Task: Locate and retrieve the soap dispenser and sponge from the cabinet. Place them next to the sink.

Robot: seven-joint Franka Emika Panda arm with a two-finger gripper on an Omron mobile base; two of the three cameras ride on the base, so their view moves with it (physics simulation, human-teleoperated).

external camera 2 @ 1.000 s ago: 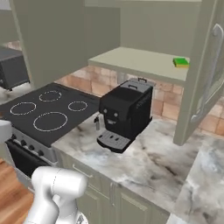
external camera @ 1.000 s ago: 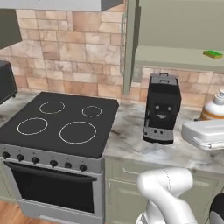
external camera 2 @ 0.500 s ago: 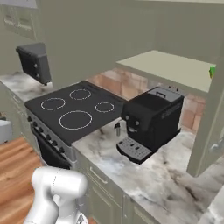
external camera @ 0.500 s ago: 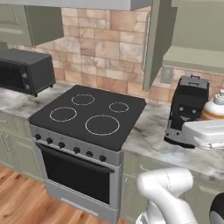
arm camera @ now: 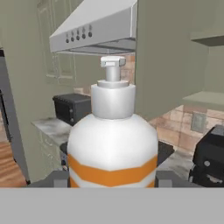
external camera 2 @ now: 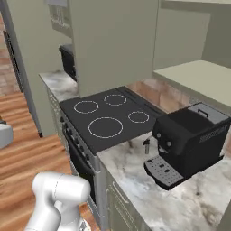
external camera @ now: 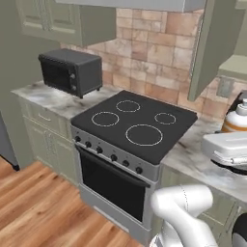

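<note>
My tool (arm camera: 113, 181) is clamped on the soap dispenser (arm camera: 112, 140), which stands upright between its tips, pump top up. Taking the stove (external camera: 132, 126) as the landmark: the bottle (external camera: 236, 118) hangs in front of the counter, over the floor, the toaster oven (external camera: 70, 71) sits to its left, and the coffee machine (external camera 2: 191, 137) stands just right of it.

The flat stove top (external camera: 137, 126) has lots of free room above it. A black toaster oven (external camera: 70, 71) blocks the desk (external camera: 46, 95) on one side. The big coffee machine (external camera 2: 191, 138) blocks the other. The open cabinet door (external camera: 207, 46) hangs over the back corner.
</note>
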